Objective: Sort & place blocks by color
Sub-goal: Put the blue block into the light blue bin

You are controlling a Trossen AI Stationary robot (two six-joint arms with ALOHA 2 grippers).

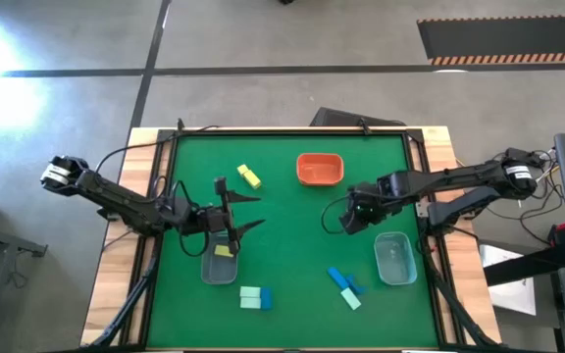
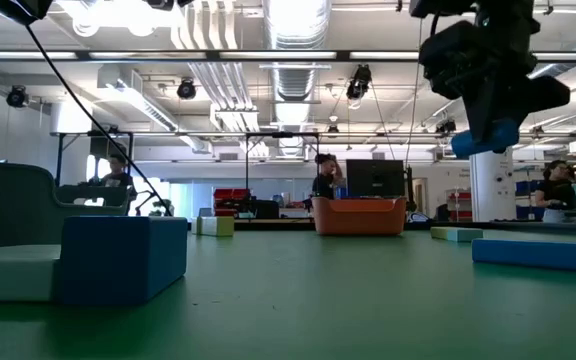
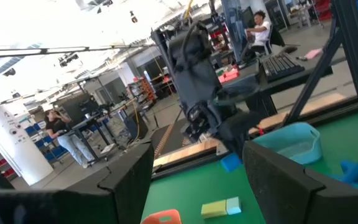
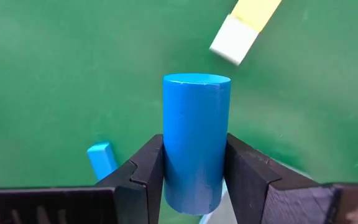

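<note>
My right gripper (image 1: 359,214) hangs above the green mat between the orange tray (image 1: 319,169) and the right clear bin (image 1: 395,258), shut on a blue round-sided block (image 4: 196,118). My left gripper (image 1: 253,212) is open and touches nothing, just past the left clear bin (image 1: 218,265), which holds a yellow block (image 1: 225,251). A yellow and mint pair (image 1: 249,176) lies flat near the tray. Blue and mint blocks (image 1: 342,282) lie near the right bin. A mint and blue pair (image 1: 255,297) lies near the front edge. My right gripper pinches the blue block between its two fingers (image 4: 148,168), gripping the curved sides of the end nearer the wrist (image 4: 194,186). The fingers point down from above. The block is lifted clear of the mat and sticks out past the fingertips (image 2: 485,138).
The orange tray (image 2: 358,215) sits toward the far edge. Wooden rails (image 1: 150,245) border the mat on the left and right. Open mat lies in the middle between the two arms. People and desks show in the room beyond the table.
</note>
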